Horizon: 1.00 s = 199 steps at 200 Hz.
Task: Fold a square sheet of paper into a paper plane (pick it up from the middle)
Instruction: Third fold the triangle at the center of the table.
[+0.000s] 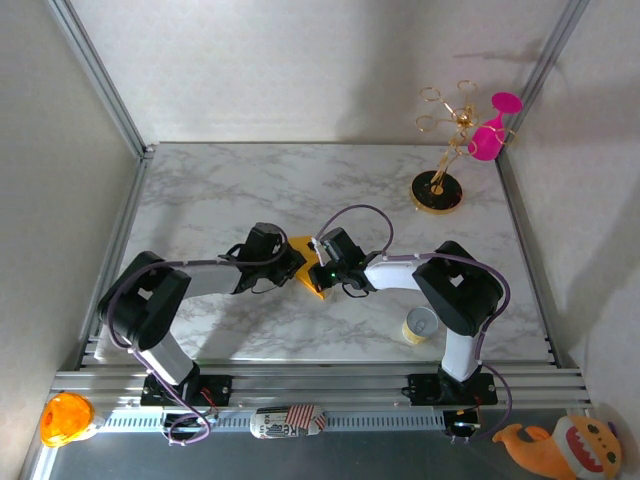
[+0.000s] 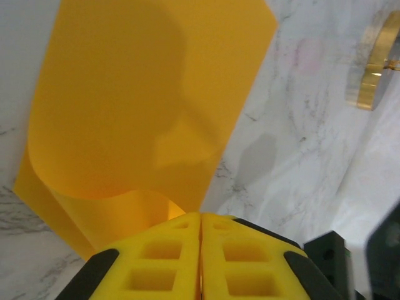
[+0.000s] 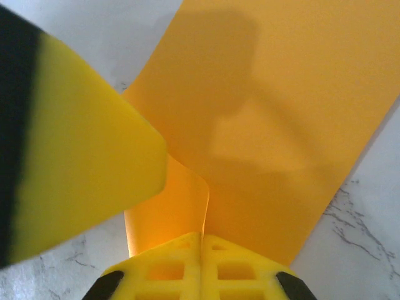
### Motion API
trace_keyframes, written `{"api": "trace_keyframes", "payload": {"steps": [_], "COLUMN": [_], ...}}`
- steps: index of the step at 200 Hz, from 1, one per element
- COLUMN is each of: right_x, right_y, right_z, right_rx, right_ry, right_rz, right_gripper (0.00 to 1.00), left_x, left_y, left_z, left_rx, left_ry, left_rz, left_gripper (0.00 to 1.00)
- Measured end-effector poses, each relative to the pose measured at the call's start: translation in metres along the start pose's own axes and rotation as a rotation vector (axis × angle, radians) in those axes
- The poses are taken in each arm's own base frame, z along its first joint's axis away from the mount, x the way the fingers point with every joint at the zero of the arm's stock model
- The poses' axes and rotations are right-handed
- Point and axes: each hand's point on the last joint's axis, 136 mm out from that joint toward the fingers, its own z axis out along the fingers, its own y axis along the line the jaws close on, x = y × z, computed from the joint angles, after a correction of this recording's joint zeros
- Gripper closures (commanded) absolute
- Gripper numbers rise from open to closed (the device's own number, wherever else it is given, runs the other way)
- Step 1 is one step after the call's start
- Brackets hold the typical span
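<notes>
Over the marble table, left jaws and right jaws clench the paper sheet.

Left fingers, right fingers face each other, each pair clamped on paper.

From where I stand, the square sheet of paper is thin, matt yellow-orange stock, smooth enough to take soft shadows with no glare. The pads of the left end effector and the right end effector look like matt yellow moulded rubber or plastic with square recesses, backed by black plastic. The surface has a smooth white marble-look finish with grey veining, edged by brushed aluminium rails; at the back the stand is shiny gold metal carrying a glossy pink plastic glass, and the round toy is glossy translucent orange.
</notes>
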Motion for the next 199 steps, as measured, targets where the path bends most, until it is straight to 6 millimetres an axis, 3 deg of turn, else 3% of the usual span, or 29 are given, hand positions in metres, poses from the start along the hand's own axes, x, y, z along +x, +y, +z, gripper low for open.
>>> {"api": "trace_keyframes", "payload": {"steps": [199], "right_x": [0.0], "right_y": [0.0], "right_z": [0.0], "right_rx": [0.0], "right_ry": [0.001], "right_rz": [0.001], "right_gripper": [0.94], "left_x": [0.008], "left_y": [0.027], "left_z": [0.012], "left_rx": [-0.068], "left_ry": [0.028], "left_rz": [-0.02], "left_gripper": [0.92]}}
